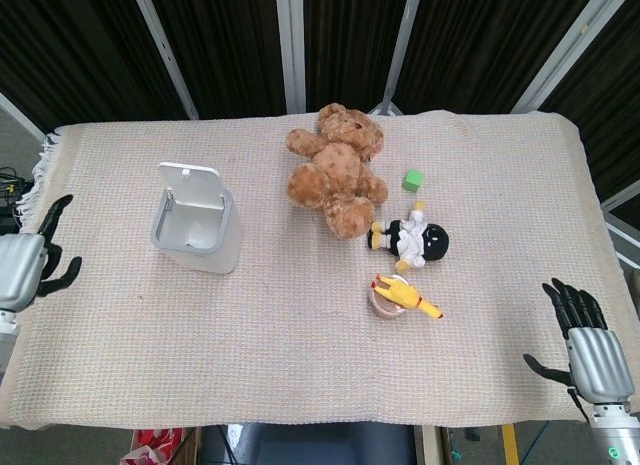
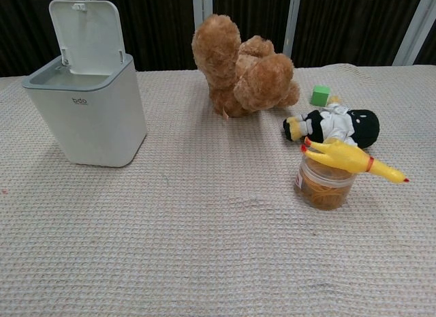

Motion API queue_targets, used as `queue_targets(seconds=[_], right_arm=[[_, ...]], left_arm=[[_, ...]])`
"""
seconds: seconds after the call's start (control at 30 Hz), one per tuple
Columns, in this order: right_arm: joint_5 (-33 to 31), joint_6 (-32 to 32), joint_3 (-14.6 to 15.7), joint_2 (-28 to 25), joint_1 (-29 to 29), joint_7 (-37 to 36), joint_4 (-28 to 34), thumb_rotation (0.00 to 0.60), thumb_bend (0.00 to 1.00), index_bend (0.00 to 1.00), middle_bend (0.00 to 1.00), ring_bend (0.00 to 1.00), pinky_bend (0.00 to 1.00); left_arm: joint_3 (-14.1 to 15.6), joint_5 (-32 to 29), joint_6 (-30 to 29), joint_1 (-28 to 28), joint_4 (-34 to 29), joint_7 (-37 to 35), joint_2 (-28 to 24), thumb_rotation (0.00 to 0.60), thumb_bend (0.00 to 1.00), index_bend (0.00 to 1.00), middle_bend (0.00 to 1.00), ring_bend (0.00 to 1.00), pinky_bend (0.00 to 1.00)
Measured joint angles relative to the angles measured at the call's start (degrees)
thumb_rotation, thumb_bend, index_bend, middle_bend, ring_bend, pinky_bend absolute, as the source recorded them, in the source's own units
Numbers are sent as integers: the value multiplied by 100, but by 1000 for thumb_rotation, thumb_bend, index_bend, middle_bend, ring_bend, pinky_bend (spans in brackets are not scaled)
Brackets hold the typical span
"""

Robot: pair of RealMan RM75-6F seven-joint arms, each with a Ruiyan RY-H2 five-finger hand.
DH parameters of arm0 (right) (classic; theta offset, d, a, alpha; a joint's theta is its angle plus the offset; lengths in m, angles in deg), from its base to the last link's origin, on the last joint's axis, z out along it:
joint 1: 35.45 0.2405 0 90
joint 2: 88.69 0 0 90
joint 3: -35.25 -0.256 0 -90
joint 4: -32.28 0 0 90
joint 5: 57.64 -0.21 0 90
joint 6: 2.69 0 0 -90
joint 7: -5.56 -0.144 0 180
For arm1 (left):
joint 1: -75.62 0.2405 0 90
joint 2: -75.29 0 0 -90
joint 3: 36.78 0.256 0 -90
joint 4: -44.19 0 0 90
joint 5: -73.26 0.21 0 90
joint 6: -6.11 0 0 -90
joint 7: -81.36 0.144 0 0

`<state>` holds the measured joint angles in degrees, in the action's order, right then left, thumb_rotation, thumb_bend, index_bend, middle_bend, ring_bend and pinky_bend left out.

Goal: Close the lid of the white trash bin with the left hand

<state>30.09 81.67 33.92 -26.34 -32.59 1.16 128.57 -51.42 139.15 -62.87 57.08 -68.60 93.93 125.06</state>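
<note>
Left hand (image 1: 22, 267) empty beside the open white trash bin (image 1: 197, 228); lid (image 1: 191, 188) not yet pressed.

From the head view, the left hand is seen at the left edge of the tabletop (image 1: 300, 335), fingers apart and nothing held, well apart from the bin. The right hand (image 1: 592, 357) is spread and empty at the near right corner. From the chest view, neither hand is shown; the white trash bin (image 2: 88, 112) stands on the left of the cloth with its lid (image 2: 87, 34) upright on a rear hinge. The lid is judged to be thin, stiff, smooth plastic and light, and the bin light enough to slide, so a gentle downward push on the lid's upper edge is advised rather than a grasp.
</note>
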Motion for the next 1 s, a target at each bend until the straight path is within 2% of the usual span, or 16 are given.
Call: queue_targets(seconds=[0.2, 0.4, 0.6, 0.7, 1.0], right_arm=[[33, -32, 6, -31, 19, -61, 6, 600, 191, 0, 0, 0, 0], [40, -8, -6, -29, 19, -126, -38, 600, 192, 0, 0, 0, 0], [33, -14, -13, -42, 20, -191, -55, 600, 191, 0, 0, 0, 0], [33, -19, -12, -46, 22, -202, -55, 600, 192, 0, 0, 0, 0], [-17, -32, -24, -52, 18, -228, -33, 600, 192, 0, 0, 0, 0]], left_arm=[[-443, -1465, 891, -993, -130, 437, -166, 600, 563, 0, 930, 850, 970], [-610, -2949, 1432, -2099, -73, 1242, -135, 600, 630, 0, 937, 854, 976], [-568, -4319, 1483, -3138, 110, 2104, 122, 600, 651, 5, 944, 857, 977], [-519, -4864, 1386, -3573, 250, 2447, 328, 600, 654, 50, 949, 863, 979], [-397, -5798, 1178, -4304, 727, 2852, 867, 600, 672, 164, 968, 877, 990]])
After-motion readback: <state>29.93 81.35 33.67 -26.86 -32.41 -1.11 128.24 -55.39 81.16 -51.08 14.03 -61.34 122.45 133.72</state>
